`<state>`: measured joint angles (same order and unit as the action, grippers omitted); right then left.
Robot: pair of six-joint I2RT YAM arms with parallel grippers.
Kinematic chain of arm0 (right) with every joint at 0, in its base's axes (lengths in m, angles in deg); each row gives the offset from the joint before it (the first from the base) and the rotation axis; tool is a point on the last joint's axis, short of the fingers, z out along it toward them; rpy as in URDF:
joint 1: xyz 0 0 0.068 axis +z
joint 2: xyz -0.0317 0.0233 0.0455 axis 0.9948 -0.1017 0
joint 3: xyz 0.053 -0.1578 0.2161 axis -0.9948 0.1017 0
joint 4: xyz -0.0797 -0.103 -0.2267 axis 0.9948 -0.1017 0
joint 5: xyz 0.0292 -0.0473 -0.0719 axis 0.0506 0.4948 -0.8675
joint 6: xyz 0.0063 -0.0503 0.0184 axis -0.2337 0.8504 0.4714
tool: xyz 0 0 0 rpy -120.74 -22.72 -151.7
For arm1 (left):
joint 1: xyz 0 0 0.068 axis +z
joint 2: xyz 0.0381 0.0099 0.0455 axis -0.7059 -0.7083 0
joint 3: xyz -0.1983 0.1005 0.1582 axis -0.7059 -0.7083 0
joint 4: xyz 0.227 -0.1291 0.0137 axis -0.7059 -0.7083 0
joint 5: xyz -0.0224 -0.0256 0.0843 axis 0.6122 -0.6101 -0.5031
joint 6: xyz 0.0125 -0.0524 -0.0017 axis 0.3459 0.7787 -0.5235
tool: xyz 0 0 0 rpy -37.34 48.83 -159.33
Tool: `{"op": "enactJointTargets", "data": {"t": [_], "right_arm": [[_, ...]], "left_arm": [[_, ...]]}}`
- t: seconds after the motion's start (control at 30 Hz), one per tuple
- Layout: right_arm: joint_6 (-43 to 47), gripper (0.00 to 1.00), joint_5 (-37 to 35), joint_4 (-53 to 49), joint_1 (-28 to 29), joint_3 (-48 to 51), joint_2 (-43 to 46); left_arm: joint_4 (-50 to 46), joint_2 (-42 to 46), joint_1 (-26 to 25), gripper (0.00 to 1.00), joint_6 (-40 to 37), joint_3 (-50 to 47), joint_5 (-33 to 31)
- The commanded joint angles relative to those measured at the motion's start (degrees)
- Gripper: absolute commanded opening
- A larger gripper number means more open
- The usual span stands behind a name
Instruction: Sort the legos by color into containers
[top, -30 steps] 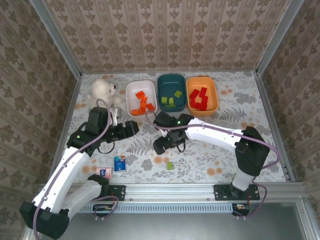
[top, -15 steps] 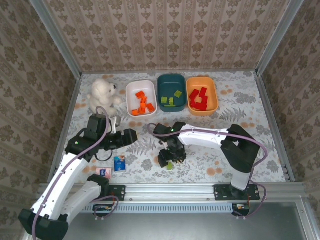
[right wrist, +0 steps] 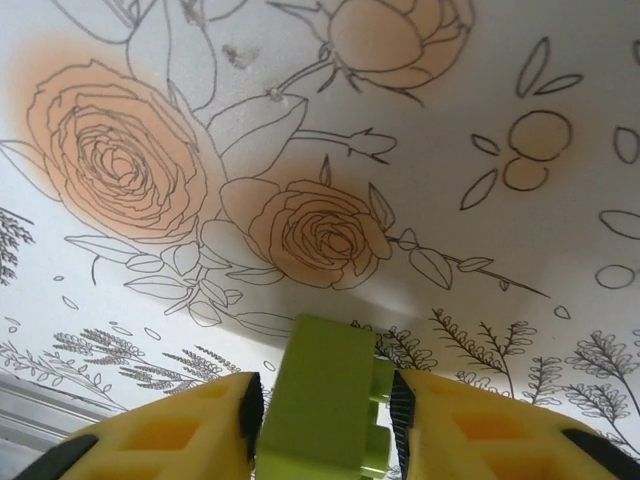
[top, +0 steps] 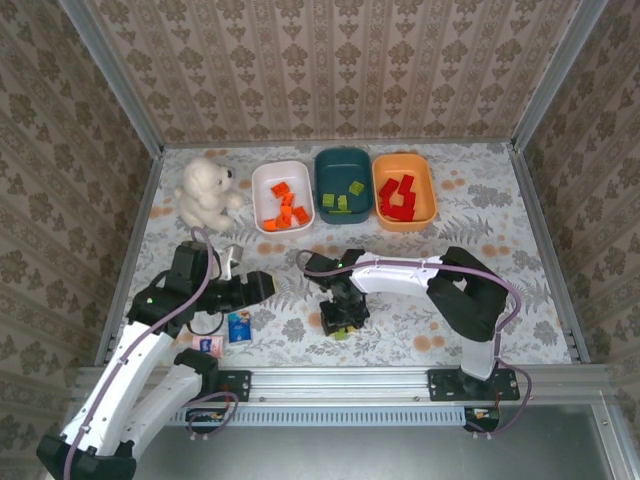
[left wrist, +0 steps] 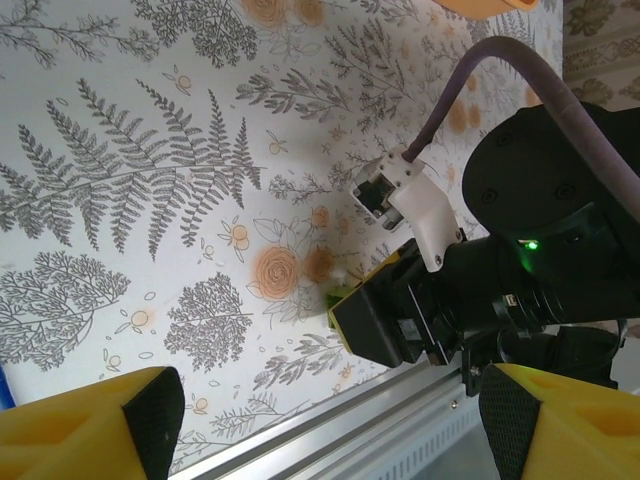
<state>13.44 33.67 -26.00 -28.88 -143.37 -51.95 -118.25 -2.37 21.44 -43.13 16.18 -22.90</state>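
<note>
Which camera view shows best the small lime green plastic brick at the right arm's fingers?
The right wrist view: the small lime green plastic brick fills the gap between the yellow fingers, close up. The top view shows a small green speck; the left wrist view a partly hidden sliver.

Light is bright, even and soft, from above. The green brick (right wrist: 325, 400) casts a faint grey shadow on the tablecloth (right wrist: 450, 130). The close yellow fingers (right wrist: 160, 440) look slightly blurred.
</note>
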Motion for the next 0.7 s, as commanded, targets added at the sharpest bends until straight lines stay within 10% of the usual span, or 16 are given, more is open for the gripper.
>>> {"op": "enactJointTargets", "data": {"t": [0.0,0.37,0.67], "right_arm": [[-1.4,0.33,-1.1,0.0,0.4,0.7,0.5],[8.1,0.22,-16.9,-11.9,-8.1,-18.3,6.2],[15.8,0.21,-26.6,-16.9,-21.0,-47.6,-11.5]], "left_arm": [[0.0,1.2,0.4,0.81,1.4,-0.8,2.0],[19.0,-4.1,1.1,0.80,12.6,-1.0,4.7],[29.7,-23.0,5.1,0.80,11.3,10.4,4.9]]}}
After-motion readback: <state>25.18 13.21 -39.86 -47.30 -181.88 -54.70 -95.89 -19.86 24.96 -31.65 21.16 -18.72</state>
